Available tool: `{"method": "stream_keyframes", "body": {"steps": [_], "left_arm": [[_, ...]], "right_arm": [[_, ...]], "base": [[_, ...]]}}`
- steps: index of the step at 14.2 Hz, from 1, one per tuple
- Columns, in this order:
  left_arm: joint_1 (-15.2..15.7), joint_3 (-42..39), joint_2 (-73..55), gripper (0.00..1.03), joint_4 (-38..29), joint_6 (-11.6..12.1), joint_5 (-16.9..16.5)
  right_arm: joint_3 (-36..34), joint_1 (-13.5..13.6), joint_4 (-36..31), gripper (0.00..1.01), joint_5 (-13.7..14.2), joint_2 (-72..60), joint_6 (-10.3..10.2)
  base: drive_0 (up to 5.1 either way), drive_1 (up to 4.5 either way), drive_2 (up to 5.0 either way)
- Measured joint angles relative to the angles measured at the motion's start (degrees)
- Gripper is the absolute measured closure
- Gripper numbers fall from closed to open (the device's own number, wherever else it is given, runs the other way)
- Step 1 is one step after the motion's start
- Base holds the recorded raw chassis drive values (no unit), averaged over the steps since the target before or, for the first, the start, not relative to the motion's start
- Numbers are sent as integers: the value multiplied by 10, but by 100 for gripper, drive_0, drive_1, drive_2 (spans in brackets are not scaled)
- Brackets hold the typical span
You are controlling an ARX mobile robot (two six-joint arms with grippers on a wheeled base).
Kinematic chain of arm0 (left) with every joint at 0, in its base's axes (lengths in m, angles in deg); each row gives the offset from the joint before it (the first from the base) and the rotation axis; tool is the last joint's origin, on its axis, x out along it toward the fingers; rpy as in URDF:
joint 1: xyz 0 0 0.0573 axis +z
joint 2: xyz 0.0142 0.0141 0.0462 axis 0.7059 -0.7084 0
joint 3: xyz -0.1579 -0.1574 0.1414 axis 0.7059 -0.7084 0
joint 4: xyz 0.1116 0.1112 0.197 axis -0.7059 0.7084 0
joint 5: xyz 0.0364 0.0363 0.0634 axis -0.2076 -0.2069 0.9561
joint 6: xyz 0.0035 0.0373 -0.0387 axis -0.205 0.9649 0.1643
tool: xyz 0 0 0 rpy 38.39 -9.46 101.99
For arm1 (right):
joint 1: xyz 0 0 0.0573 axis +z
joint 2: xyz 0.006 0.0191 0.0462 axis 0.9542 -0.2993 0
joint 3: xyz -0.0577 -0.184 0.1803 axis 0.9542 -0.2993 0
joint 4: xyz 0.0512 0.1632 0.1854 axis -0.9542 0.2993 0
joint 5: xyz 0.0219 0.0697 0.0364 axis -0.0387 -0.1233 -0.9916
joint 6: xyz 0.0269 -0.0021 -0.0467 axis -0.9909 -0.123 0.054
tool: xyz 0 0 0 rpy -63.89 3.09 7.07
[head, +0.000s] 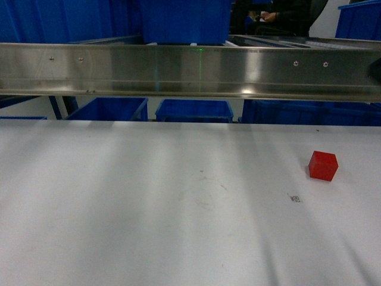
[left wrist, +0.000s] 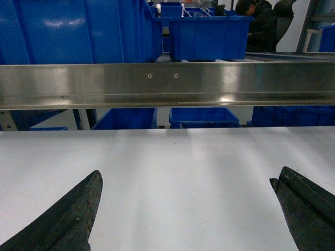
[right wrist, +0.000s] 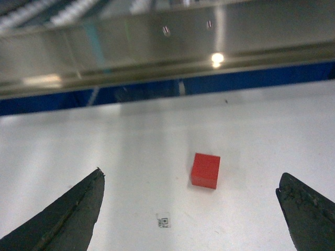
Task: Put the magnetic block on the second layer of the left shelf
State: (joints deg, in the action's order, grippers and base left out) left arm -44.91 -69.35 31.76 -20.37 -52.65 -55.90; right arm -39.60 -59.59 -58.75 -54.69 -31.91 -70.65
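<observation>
The magnetic block (head: 323,165) is a small red cube resting on the white tabletop (head: 149,202) at the right. From the right wrist view the block (right wrist: 205,170) lies just ahead of my right gripper (right wrist: 190,180), which is open above the table, its fingers wide on either side and not touching it. My left gripper (left wrist: 187,179) is also open over bare tabletop with nothing between its fingers. Only a blurred part of my right gripper shows in the head view, at the right edge. The left shelf second layer (head: 190,68) shows as a steel rail across the top, with a large blue crate (head: 184,21) on the tier behind it.
Smaller blue crates (head: 193,110) sit under the rail beyond the table's far edge. A tiny printed sticker (head: 295,198) lies on the table near the block. A seated person (left wrist: 259,26) is far behind the rack. Roller rails (head: 333,43) show at the upper right.
</observation>
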Motion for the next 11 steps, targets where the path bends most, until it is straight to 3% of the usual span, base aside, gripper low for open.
{"method": "stream_keyframes", "body": {"steps": [2,4,7,8,9,10,11], "left_arm": [[0,0,0,5,0,0,0],[0,0,0,5,0,0,0],[0,0,0,5,0,0,0],[0,0,0,5,0,0,0],[0,0,0,5,0,0,0],[0,0,0,5,0,0,0],[0,0,0,5,0,0,0]], "right_arm": [[118,-6,72,3,15,-144,-13],[235,-24,99,3,33,-237,-9],[243,-44,71,3,41,-226,1],[244,-31,139,3,42,-220,-18],[278,-25,222,3,82,-271,-30],[326,-34,277,3,82,-343,-50],[369,-49,286,3,56,-418,-87]], "base": [[0,0,0],[0,0,0],[0,0,0],[0,0,0],[0,0,0],[0,0,0],[0,0,0]]}}
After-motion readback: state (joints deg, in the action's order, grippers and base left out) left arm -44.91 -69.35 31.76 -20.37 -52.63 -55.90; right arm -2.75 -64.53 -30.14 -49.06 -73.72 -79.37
